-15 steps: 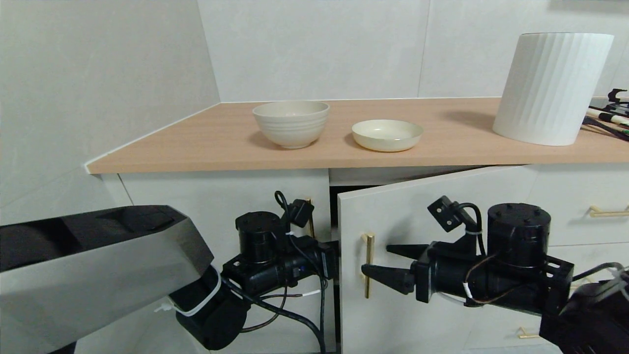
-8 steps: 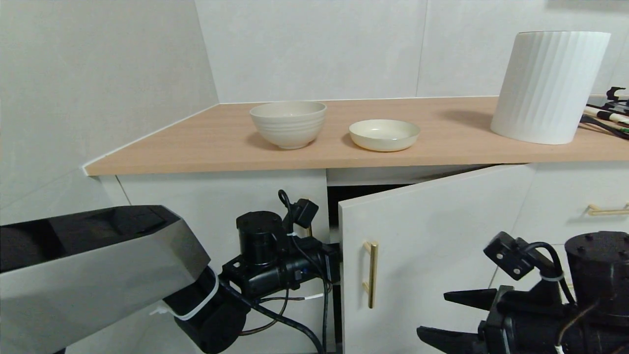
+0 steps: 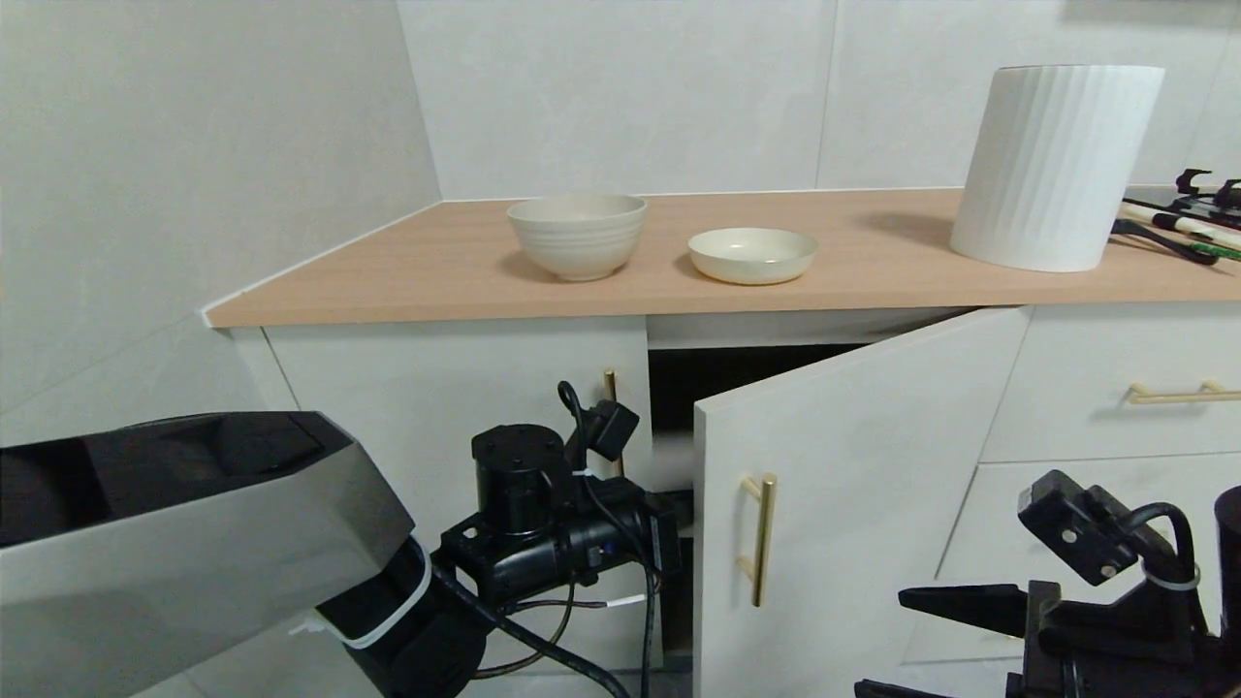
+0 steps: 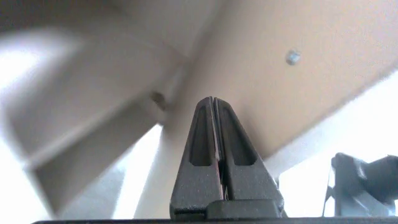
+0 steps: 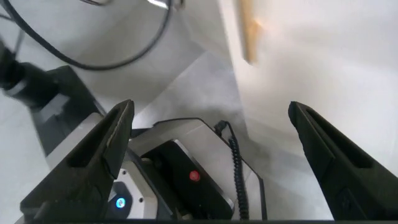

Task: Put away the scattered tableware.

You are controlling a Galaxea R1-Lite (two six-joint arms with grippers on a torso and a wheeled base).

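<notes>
- Bowl (image 3: pixel 577 236) – cream, ribbed on the outside, upright on the wooden surface (image 3: pixel 873 267) towards its left end, not far from the corner of the tiled wall.
- Shallow dish (image 3: pixel 752 255) – pale cream, upright on the same surface just beside the bowl on its right, the two apart and not touching.
- Ribbed white canister (image 3: pixel 1055 165) – tall, standing near the right end of the surface, well apart from the dish.
- Utensils (image 3: pixel 1178 225) – several dark and light handles lying at the far right edge, behind the canister.
- Cabinet door (image 3: pixel 853 485) – white, below the dish, swung partly outward, with a dark opening above and beside it; an upright brass handle (image 3: pixel 759 538) sits near its free edge.
- Drawer (image 3: pixel 1115 383) – white front to the right of the door, with a horizontal brass pull.
- Left claw (image 4: pixel 212 102) – closed, the fingers pressed together with nothing between them; it is at the dark gap by the door's free edge, beneath a pale board.
- Right claw (image 3: pixel 882 645) – open wide and empty, low in front of the door, below and to the right of the brass handle, clear of it.
</notes>
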